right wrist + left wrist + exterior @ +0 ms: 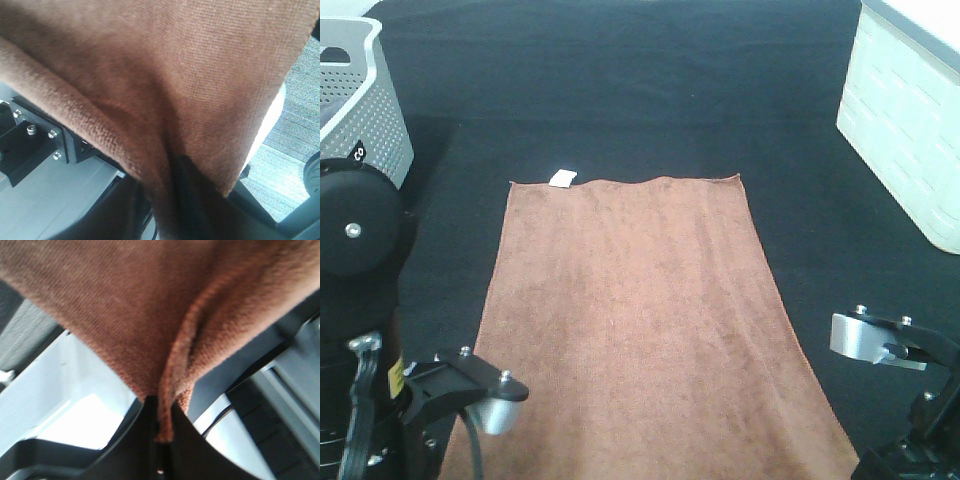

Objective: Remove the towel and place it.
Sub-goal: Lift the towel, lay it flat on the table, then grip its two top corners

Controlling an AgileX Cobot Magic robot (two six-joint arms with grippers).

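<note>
Far left, a pale grey perforated plastic basket (360,100) is sitting at the back corner of the black table cloth (620,80). Just in front of it, the round black joint of the left arm (355,225) is carrying a tiny white mark, and there's a small yellow sticker (395,375) lower down. Both are way too small for us to read.

Our left gripper (161,430) is pinching a near corner of the large rectangular brown plush towel (640,320). In the left wrist view its black fingers are pressing together with the stitched hem caught right between them.

The towel itself is lying spread flat down the middle of the cloth, between the two arms, with its near end running out of the bottom of the high view. A small white tag (562,178) is sticking out at the far left corner. We're not making out any writing on it.

Our right gripper (172,205) is releasing the other near corner. In the right wrist view the fabric is bunching into a fold where the dark fingers are letting go of it.

Far right, a white box with a brick-like pattern (910,120) is standing at the back edge, well apart from the towel.
</note>
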